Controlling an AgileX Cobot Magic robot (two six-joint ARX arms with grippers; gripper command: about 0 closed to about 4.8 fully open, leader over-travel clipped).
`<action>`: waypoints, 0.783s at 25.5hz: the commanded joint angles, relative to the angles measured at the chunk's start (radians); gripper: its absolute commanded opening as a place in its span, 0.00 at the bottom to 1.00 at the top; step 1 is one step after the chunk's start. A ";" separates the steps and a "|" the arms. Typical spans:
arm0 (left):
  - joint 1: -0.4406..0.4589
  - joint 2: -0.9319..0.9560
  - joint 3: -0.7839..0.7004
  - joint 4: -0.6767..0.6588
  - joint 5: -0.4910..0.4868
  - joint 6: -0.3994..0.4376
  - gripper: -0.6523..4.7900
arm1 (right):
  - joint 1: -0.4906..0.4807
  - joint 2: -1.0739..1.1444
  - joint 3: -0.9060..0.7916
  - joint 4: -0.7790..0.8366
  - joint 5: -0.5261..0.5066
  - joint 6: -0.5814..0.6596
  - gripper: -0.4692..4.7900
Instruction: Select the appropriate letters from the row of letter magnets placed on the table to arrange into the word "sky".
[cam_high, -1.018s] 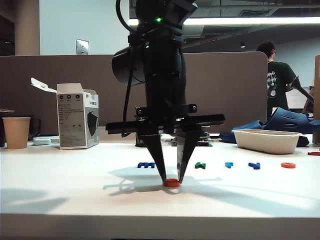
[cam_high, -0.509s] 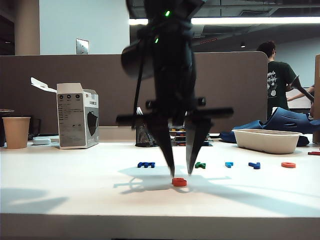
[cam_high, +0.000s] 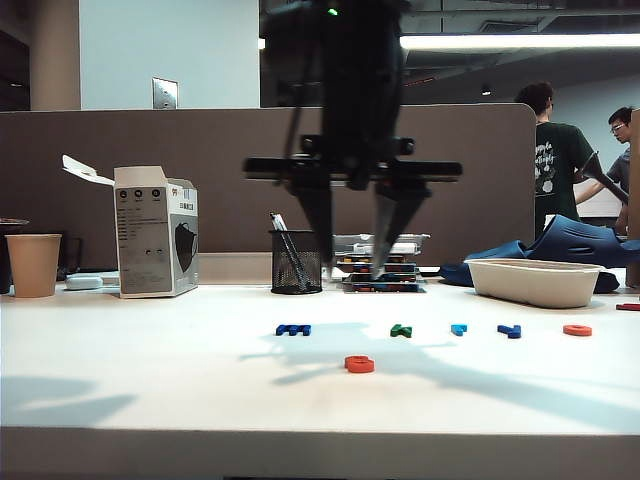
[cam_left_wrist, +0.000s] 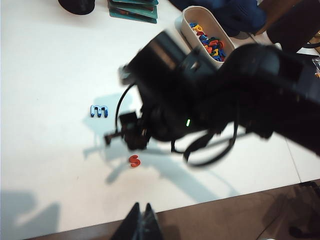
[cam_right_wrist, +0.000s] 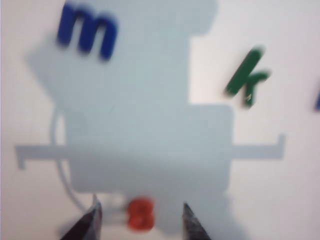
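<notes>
One letter of the three is now placed: on the table (cam_high: 120, 390) the right gripper (cam_high: 352, 268), which a second ago stood with its tips at the board around the orange-red s (cam_high: 359, 364), has let go and risen well clear, its jaws part open and empty, hanging a little way above the row (cam_high: 430, 330). The s lies alone in front of that row, nearer the front edge, between the blue m (cam_high: 293, 329) and the green k (cam_high: 401, 330) as seen from the front. In the right wrist view the s (cam_right_wrist: 140, 214) shows between the parted fingertips (cam_right_wrist: 95, 220), apart from both, with the m (cam_right_wrist: 87, 32) and k (cam_right_wrist: 247, 77) farther off. The left gripper (cam_left_wrist: 141, 225) waits over the table's near edge, well away from the letters, and its jaws look together. So the first letter seems done; by my reading the k comes next, to be set just beside the s, then the dark blue y (cam_high: 510, 331), which lies further right in the row.
</notes>
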 joint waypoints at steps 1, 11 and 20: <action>0.000 -0.002 0.003 0.009 -0.002 0.005 0.11 | -0.094 -0.002 0.001 0.066 0.016 -0.004 0.50; 0.000 -0.002 0.003 0.009 -0.003 0.005 0.11 | -0.175 0.057 0.001 0.115 -0.068 0.040 0.49; 0.000 -0.002 0.003 0.009 -0.002 0.005 0.11 | -0.180 0.143 0.001 0.138 -0.117 0.075 0.49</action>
